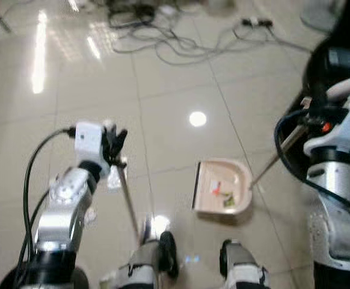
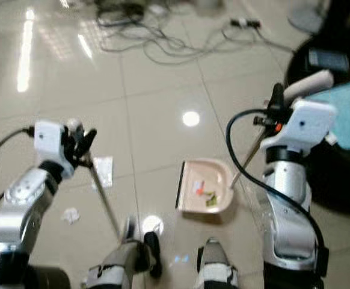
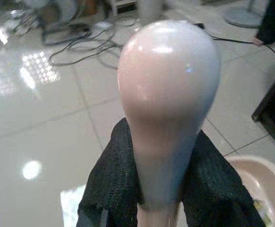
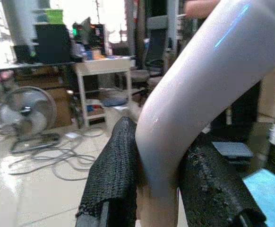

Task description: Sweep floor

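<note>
the floor (image 1: 175, 84) is glossy beige tile with thin dark grout lines, crossed by dark cables (image 1: 163, 36) near its far edge. the dustpan (image 2: 205, 186) is pale pink with red and green-yellow scraps inside, and white paper bits (image 2: 71, 215) lie on the tiles. both grips, the broom's (image 3: 168, 99) and the dustpan's (image 4: 208, 80), are pale pinkish-white, clamped between black textured fingers (image 3: 111, 179); a teal cloth (image 2: 349, 114) lies at the right.

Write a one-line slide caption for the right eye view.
Left gripper holds the broom handle, right gripper the dustpan handle; paper scraps lie on the tiled floor.
</note>
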Motion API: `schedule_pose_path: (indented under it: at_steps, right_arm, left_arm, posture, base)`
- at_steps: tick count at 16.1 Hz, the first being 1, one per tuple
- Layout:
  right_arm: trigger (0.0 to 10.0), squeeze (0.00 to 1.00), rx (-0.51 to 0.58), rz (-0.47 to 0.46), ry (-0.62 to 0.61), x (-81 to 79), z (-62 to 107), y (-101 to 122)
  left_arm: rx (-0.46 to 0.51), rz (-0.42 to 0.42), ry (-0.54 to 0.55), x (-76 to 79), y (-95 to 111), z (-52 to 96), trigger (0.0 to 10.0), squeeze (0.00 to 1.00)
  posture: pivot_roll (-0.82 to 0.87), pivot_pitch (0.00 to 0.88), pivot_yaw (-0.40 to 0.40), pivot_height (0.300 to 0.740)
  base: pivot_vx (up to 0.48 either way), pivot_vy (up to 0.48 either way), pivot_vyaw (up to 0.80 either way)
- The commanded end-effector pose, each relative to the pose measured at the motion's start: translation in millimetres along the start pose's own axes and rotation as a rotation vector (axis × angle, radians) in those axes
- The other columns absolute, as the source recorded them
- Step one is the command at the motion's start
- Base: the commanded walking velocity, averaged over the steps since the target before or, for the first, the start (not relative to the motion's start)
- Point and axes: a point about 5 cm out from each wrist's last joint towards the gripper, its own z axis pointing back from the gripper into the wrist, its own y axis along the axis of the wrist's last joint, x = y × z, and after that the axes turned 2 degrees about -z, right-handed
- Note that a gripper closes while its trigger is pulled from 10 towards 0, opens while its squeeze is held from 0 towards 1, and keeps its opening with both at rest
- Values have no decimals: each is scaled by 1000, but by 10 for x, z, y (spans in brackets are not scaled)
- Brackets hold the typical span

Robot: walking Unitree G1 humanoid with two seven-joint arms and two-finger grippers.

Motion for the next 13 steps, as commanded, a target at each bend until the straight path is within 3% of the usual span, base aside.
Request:
schedule_pose_path:
  at_steps: [1,4,7,9,13]
  right_arm:
    - [10000,0,23,-76,-13,-5,8,123]
    - [10000,0,-6,-126,6,-22,31,216]
    - [10000,0,-48,-179,71,-102,31,212]
    - [10000,0,-51,-200,102,-166,26,231]
    - [10000,0,-56,-234,92,-187,-4,278]
  left_arm:
    - [61,-12,10,-29,104,83,10000,0]
    - [34,-20,-2,29,-1,186,10000,0]
    - [62,-10,-10,85,48,142,10000,0]
    - [76,-47,-32,144,95,74,10000,0]
    - [91,-71,-56,201,200,-22,10000,0]
  posture:
    - [-137,149,80,740]
    - [-147,98,86,740]
    - [-151,74,89,740]
    - [-151,67,99,740]
    - [-123,89,122,740]
  base:
    - [0,0,0]
    - [0,0,0]
    - [0,0,0]
    - [0,0,0]
    - [0,-469,0]
